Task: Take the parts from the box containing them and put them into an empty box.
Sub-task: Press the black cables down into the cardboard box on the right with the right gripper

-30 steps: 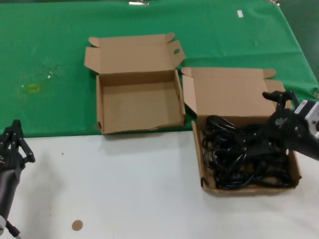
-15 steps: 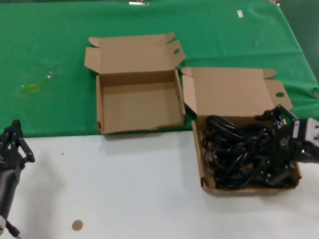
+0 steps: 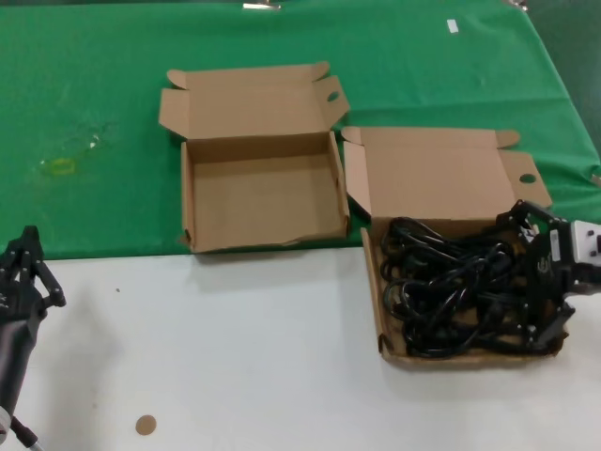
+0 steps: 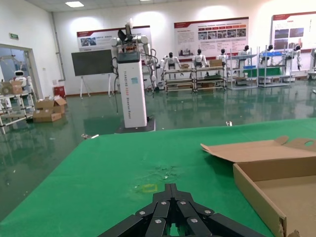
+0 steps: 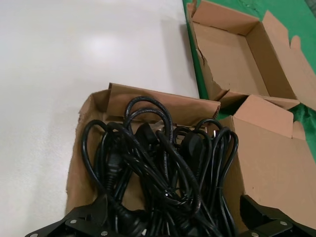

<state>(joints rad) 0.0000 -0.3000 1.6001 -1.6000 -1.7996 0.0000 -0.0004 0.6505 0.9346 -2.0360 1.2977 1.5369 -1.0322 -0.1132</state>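
The box containing the parts [image 3: 375, 299] stands at the right, half on the white table, its wide lid folded back. Tangled black power cables [image 3: 446, 296] fill it. My right gripper [image 3: 537, 280] hangs open at the box's right end, low over the cables, with nothing clamped. In the right wrist view its fingers [image 5: 91, 213] spread wide on either side of the cable heap [image 5: 163, 163]. The empty box [image 3: 263, 202] sits to the left on the green cloth, also seen in the right wrist view [image 5: 229, 57]. My left gripper [image 3: 28, 268] is parked at the near left, shut.
A green cloth [image 3: 94, 113] covers the far half of the table, and white tabletop [image 3: 235, 348] lies in front. A small brown disc [image 3: 145, 425] lies near the front edge. In the left wrist view the empty box's edge [image 4: 256, 195] shows beyond the shut left gripper [image 4: 170, 187].
My right gripper has drawn back from over the middle of the cables to the box's right end and dropped lower. The left arm has not moved.
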